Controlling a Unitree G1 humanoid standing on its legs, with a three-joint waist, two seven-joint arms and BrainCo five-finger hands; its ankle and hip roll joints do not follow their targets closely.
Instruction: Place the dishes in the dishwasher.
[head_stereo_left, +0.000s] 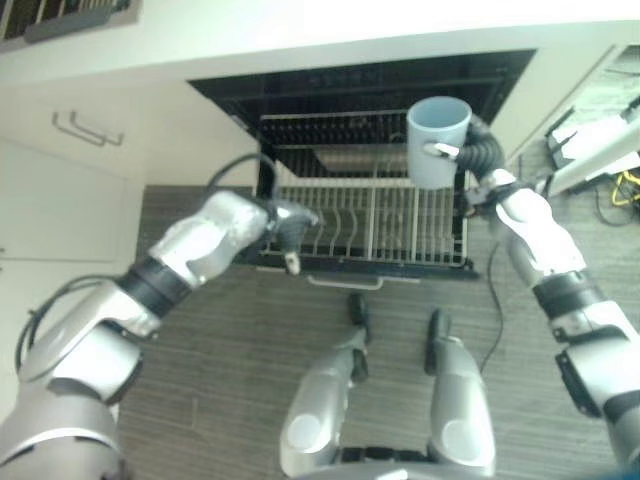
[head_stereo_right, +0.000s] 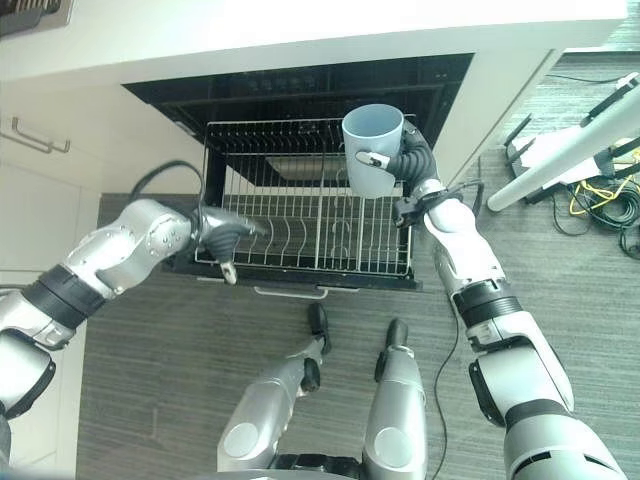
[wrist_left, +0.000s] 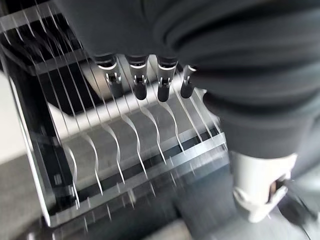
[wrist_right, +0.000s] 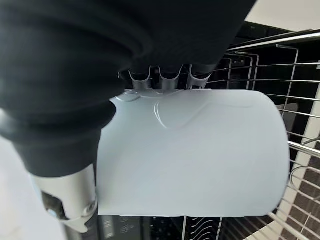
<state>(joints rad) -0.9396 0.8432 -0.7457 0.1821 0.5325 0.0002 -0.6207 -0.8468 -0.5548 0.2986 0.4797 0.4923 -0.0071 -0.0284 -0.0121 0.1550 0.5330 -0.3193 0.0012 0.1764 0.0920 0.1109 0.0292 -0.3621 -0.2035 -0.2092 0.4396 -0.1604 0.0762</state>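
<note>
Nearest to me is my left hand, which reaches from the left side to the front left corner of the pulled-out dishwasher rack. Its fingers are straight and relaxed, pointing down over the wire tines, and they hold nothing. I cannot tell if the fingertips touch the wires or only hang just above them.

My right hand is raised at the right side of the rack, with the arm bent up from the lower right. It is closed around a pale blue cup: the fingers are curled over one side of the cup and the thumb presses on the other side. The cup is upright, its open mouth looking up, and it is held in the air above the back right part of the rack, not touching it.

The rack itself is a wire basket with rows of tines, and I see no dish standing in it. Behind it is the dark opening of the dishwasher, under a white counter.
</note>
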